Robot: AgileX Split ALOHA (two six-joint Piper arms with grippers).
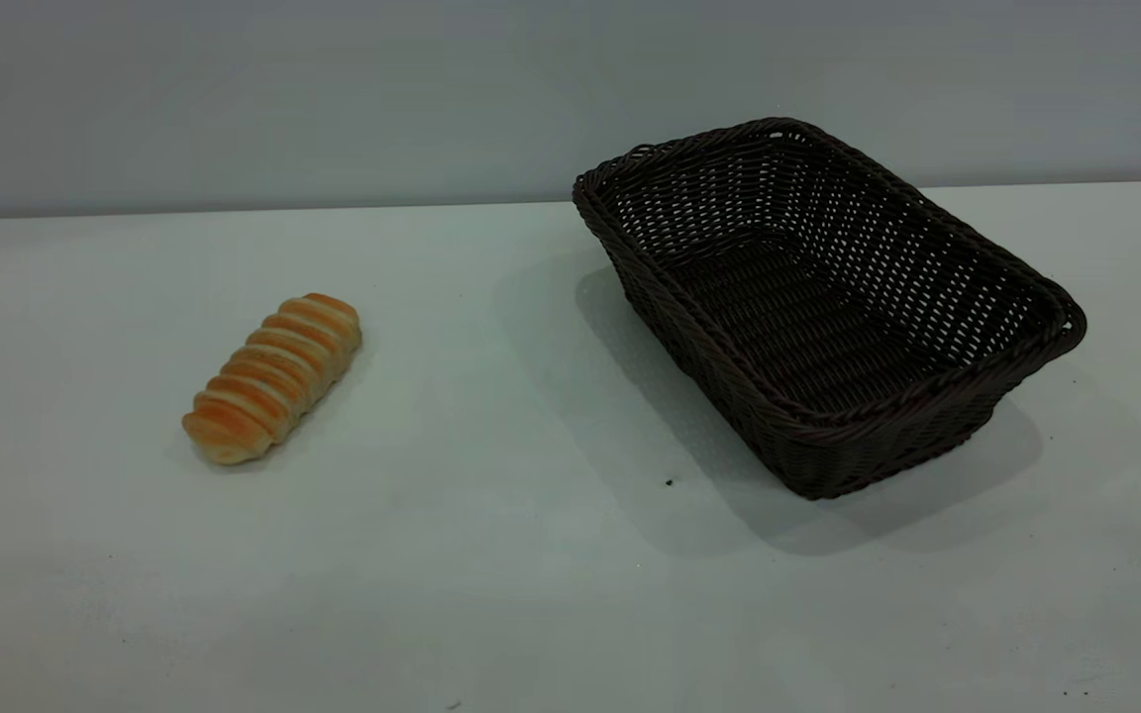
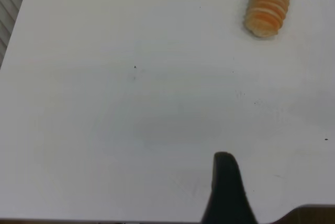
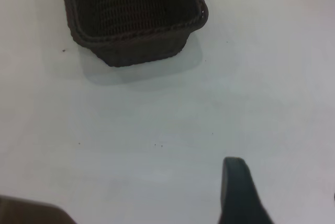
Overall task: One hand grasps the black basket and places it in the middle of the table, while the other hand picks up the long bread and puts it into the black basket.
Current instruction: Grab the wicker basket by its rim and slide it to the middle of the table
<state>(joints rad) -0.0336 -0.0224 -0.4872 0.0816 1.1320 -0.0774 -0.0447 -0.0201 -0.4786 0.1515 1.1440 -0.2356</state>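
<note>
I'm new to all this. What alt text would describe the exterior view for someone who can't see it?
A long bread lies at the left of a white table, well apart from an empty black basket standing at the right. No robot arm shows in this view.

Plain grey wall (image 1: 333,99) behind; brown strip (image 3: 31,211) at wrist-view edge, possibly floor.

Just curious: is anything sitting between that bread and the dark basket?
No, only bare white table separates the long bread from the black basket, as the exterior view shows.
</note>
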